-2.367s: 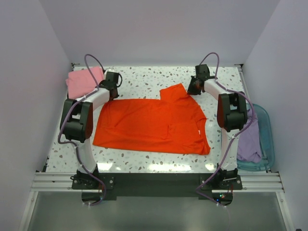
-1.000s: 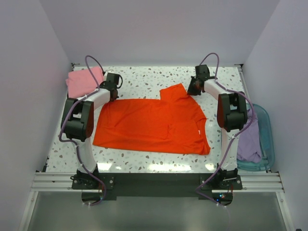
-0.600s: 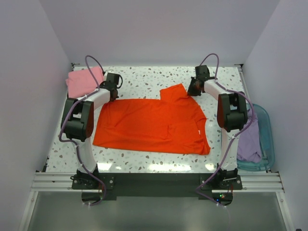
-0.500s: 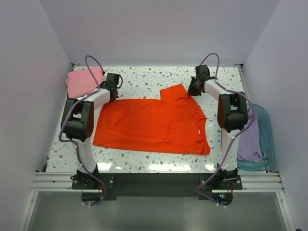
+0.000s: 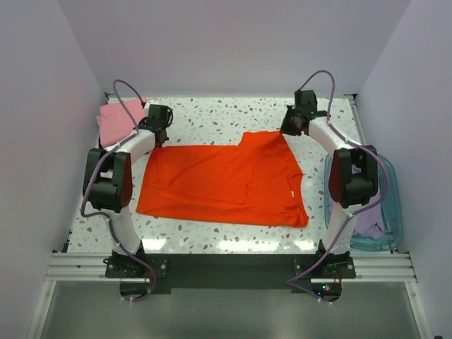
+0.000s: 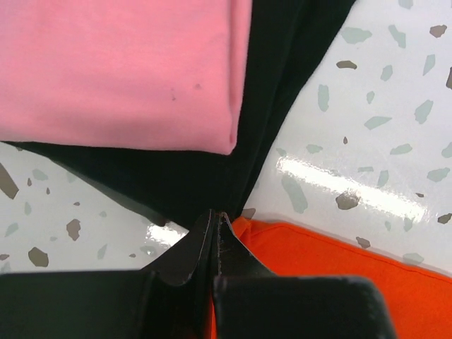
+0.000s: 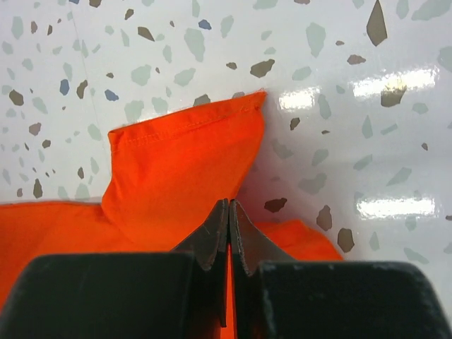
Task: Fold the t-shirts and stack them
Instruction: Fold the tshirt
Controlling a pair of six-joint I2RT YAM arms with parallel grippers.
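White arms (image 5: 138,145), black joints (image 5: 113,185) and fingers (image 7: 212,240), lilac cables (image 5: 116,90).

Speckled terrazzo table (image 5: 226,116), translucent blue basket (image 5: 393,191) at its right edge; pale walls

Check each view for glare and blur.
Top view: sharp, glare strip along the table's near edge. Left wrist: one glare streak above the orange shirt, pink shirt crisp. Right wrist: three glare patches at right, stitching in focus.

Around the right pincer (image 7: 229,206), the bright orange-red cloth t-shirt (image 7: 176,169) looks matt; the speckled white tabletop (image 7: 339,85) shines glossy. Beyond the left pincer (image 6: 214,216), the folded pink cloth t-shirt (image 6: 120,63) is matt.
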